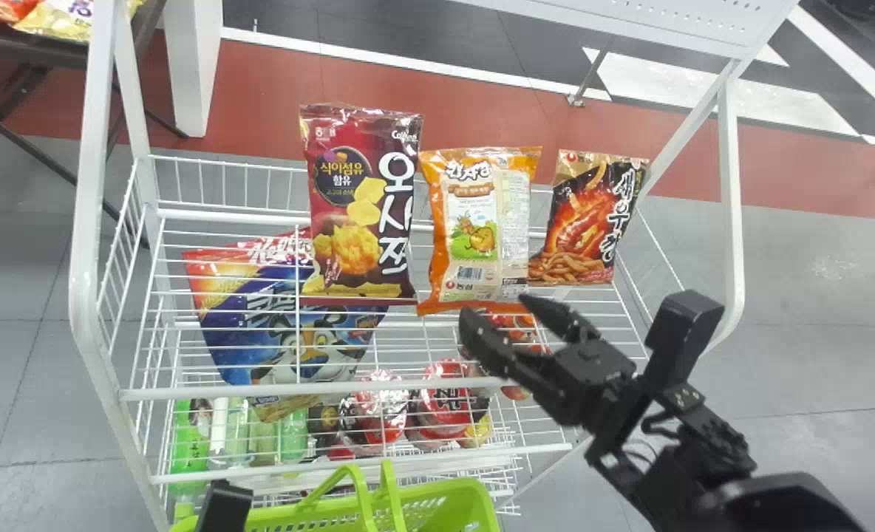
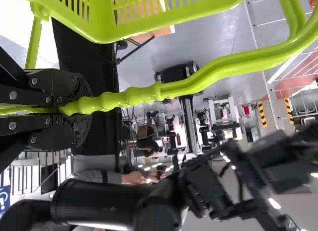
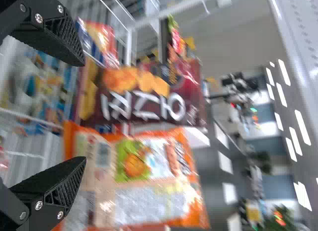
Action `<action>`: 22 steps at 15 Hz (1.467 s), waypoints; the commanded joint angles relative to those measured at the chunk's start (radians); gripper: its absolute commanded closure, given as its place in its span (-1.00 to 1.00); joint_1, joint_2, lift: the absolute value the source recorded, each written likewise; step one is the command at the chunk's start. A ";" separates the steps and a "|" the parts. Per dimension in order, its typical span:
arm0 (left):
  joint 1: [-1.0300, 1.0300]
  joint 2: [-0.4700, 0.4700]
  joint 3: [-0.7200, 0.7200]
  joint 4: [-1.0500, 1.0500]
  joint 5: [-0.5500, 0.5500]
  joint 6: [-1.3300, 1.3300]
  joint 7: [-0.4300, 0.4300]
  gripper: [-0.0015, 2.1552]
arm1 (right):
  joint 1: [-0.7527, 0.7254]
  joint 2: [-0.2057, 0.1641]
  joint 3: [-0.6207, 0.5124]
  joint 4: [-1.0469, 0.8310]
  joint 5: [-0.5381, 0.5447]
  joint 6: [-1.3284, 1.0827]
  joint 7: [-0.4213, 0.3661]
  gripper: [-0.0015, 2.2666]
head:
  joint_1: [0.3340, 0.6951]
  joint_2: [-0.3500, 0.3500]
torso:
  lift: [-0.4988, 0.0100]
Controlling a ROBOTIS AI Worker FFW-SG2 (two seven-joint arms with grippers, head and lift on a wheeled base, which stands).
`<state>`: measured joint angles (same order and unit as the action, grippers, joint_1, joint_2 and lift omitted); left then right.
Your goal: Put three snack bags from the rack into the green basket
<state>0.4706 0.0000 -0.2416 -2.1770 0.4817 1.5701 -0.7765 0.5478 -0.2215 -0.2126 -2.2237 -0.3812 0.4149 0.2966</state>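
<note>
Orange snack bag [image 1: 480, 222] stands just beyond the parted right jaws, left jaws clenching the green handle [image 2: 174, 89].

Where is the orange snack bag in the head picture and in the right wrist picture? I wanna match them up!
Head view: the orange bag is the middle one of three bags in a row on the rack, with the black bag on one side.
Right wrist view: the orange bag is up close, lying sideways in the picture.
Landmark in both: the dark red bag, right beside the orange one.
</note>
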 commanded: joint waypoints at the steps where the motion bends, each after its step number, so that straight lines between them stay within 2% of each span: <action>1: 0.002 -0.003 -0.002 0.002 -0.003 0.001 0.000 0.09 | -0.107 0.001 0.056 0.116 0.054 -0.087 -0.039 -0.86 | 1.00 -1.00 | 0.96; 6: 0.002 -0.003 -0.005 0.009 -0.008 0.001 0.000 0.09 | -0.299 0.001 0.157 0.326 0.147 -0.158 -0.162 -0.86 | 1.00 -1.00 | 0.96; 9: -0.009 -0.003 -0.005 0.011 -0.011 0.001 -0.001 0.09 | -0.345 0.001 0.164 0.386 0.174 -0.161 -0.200 -0.86 | 1.00 -1.00 | 0.96; 11: -0.012 -0.003 -0.005 0.014 -0.011 0.001 -0.001 0.09 | -0.385 0.002 0.177 0.421 0.197 -0.115 -0.206 -0.74 | 1.00 -1.00 | 0.96; 12: -0.017 -0.003 -0.005 0.017 -0.011 0.001 -0.001 0.09 | -0.397 0.001 0.179 0.427 0.203 -0.078 -0.206 -0.58 | 1.00 -1.00 | 0.96; 13: -0.021 -0.003 -0.005 0.022 -0.011 0.001 -0.001 0.09 | -0.400 0.001 0.183 0.426 0.203 -0.053 -0.203 -0.30 | 1.00 -1.00 | 0.96; 14: -0.026 -0.003 -0.004 0.028 -0.009 0.001 -0.001 0.09 | -0.399 0.002 0.190 0.420 0.199 -0.053 -0.203 0.38 | 1.00 -1.00 | 0.96; 15: -0.029 -0.003 -0.004 0.029 -0.009 0.001 -0.003 0.09 | -0.393 0.002 0.190 0.407 0.197 -0.053 -0.203 0.84 | 1.00 -1.00 | 0.96; 16: -0.029 -0.003 -0.004 0.031 -0.009 0.001 -0.003 0.09 | -0.390 0.001 0.191 0.398 0.199 -0.053 -0.203 0.98 | 1.00 -1.00 | 0.96; 22: -0.033 -0.003 -0.002 0.031 -0.009 0.001 -0.003 0.09 | -0.335 0.001 0.179 0.334 0.200 -0.121 -0.244 0.98 | 1.00 -1.00 | 0.96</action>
<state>0.4403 0.0000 -0.2425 -2.1456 0.4729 1.5701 -0.7793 0.1884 -0.2194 -0.0276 -1.8632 -0.1823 0.3020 0.0612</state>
